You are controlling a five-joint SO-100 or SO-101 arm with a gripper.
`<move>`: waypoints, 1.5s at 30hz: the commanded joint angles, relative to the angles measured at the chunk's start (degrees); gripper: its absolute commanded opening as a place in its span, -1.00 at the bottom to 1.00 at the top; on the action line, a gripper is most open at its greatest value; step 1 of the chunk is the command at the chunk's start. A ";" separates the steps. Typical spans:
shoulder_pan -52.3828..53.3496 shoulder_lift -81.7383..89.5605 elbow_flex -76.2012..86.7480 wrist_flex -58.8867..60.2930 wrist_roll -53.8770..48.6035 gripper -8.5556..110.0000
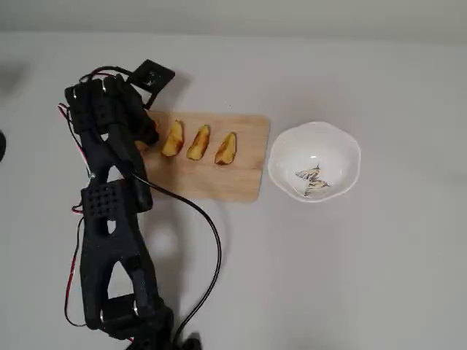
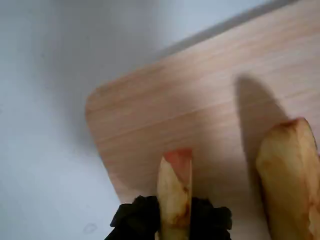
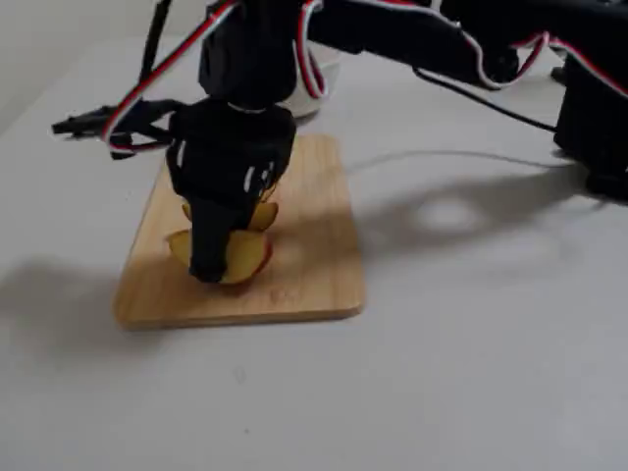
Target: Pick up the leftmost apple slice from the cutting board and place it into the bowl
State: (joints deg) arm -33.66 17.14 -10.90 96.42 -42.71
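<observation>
The apple slice [image 2: 175, 195], yellow-fleshed with a red tip, is pinched between my black fingers in the wrist view. My gripper [image 2: 175, 222] is shut on it at the left end of the cutting board [image 2: 200, 100]. From the fixed view, the slice [image 3: 245, 257] sits low in the gripper [image 3: 221, 267], at or just above the board [image 3: 314, 255]; I cannot tell which. Overhead, the gripper [image 1: 146, 135] covers the slice at the left end of the board [image 1: 241, 179]. The white scalloped bowl [image 1: 339, 146] stands just right of the board, holding nothing.
Three other slices [image 1: 173, 138], [image 1: 198, 142], [image 1: 226, 148] lie in a row on the board to the right of my gripper; the nearest [image 2: 292, 175] is close beside the held one. A black cable [image 1: 211, 240] loops over the table below the board.
</observation>
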 commanded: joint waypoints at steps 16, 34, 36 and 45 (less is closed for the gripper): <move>12.48 33.31 -1.93 6.68 24.43 -0.86; 53.00 18.02 6.42 7.03 21.36 -0.86; 54.93 15.91 6.06 6.77 21.27 -0.86; 56.69 12.30 6.50 7.12 20.21 -0.57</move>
State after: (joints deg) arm 22.06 28.48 -3.96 101.69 -22.06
